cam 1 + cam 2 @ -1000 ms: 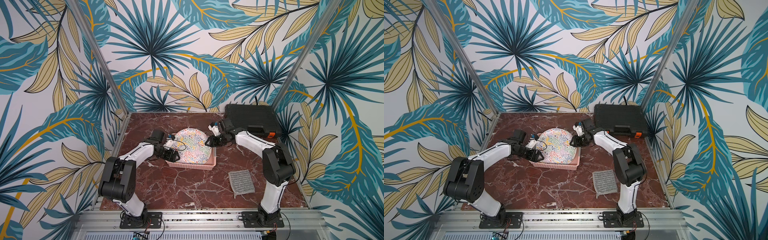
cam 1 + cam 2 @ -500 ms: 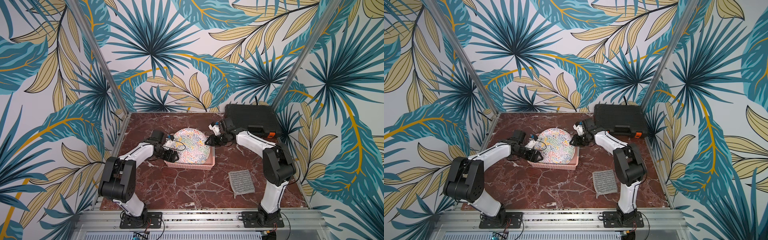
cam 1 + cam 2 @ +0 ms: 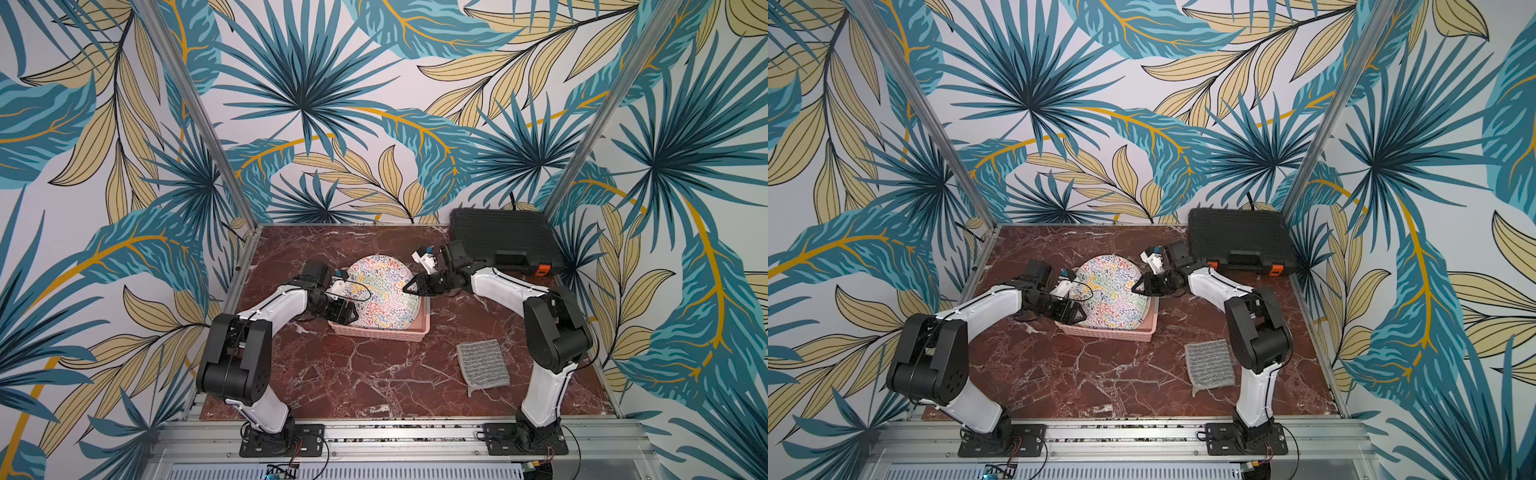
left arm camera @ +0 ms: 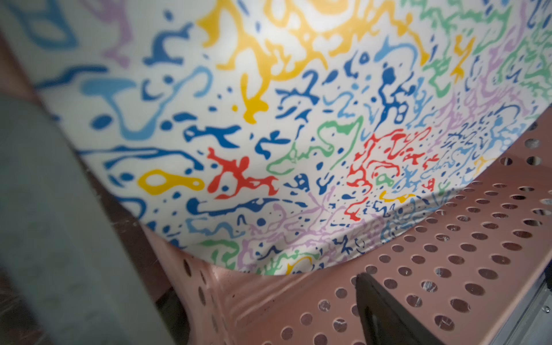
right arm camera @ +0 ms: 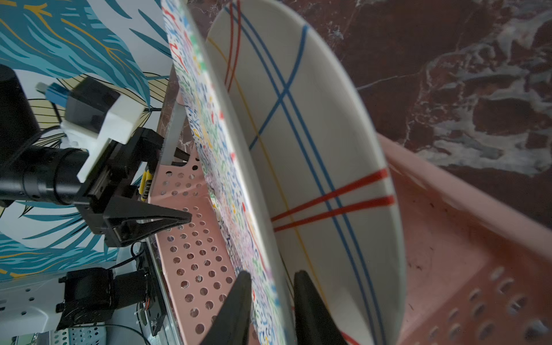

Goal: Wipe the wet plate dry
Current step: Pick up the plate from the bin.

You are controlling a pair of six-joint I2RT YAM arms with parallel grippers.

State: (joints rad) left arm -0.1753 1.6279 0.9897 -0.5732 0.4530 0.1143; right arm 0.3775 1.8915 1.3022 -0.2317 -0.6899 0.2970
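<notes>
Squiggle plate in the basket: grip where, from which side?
Pinch the rim of the squiggle plate from the robot's right, one finger per face, where the right gripper sits. It stands tilted on edge in the pink basket, striped plate close behind, so only the rim fits the jaws.

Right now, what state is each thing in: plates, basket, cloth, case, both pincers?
Speckled plate: leaning on edge in basket, rim between right pincer's open fingers.
Striped plate: on edge behind it, untouched.
Basket: holds both plates.
Cloth: flat on table, untouched.
Case: closed.
Left pincer: open, beside speckled plate, empty.
Right pincer: part open around speckled plate's rim.
</notes>
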